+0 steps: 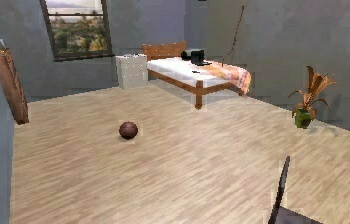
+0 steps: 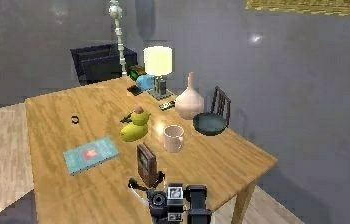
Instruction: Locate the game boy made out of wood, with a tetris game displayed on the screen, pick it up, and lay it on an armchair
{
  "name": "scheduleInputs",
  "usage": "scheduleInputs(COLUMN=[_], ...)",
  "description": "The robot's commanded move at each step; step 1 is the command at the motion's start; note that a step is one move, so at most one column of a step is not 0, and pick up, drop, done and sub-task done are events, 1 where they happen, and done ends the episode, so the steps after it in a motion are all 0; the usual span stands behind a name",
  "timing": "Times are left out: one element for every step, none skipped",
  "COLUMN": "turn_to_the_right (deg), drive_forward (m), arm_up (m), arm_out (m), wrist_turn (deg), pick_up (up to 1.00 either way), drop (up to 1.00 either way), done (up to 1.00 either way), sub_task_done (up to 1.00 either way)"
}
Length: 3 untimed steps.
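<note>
Standing just beyond fingers (image 2: 138,185), wooden game boy (image 2: 146,158)

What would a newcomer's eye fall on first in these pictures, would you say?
Likely the wooden table in the arm side view, with a glowing lamp and a pale vase toward its far end. In the forward view, a bed by the far wall and a dark ball on the floor.

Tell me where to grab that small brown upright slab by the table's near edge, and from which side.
Probably its upper half, across the two narrow edges: the brown slab stands upright on the table, so its top is free. Come from the near edge, where the gripper is; the pinkish cup and blue book flank the other sides.
</note>
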Motion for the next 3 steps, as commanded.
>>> scheduleInputs(turn_to_the_right=[0.0, 0.0, 0.0], drive_forward=[0.0, 0.0, 0.0], arm_up=[0.24, 0.0, 0.0], arm_out=[0.0, 0.0, 0.0], wrist_turn=[0.0, -45.0, -45.0], pick_up=[0.0, 0.0, 0.0], drop=[0.0, 0.0, 0.0], done=[0.0, 0.0, 0.0], sub_task_done=[0.0, 0.0, 0.0])
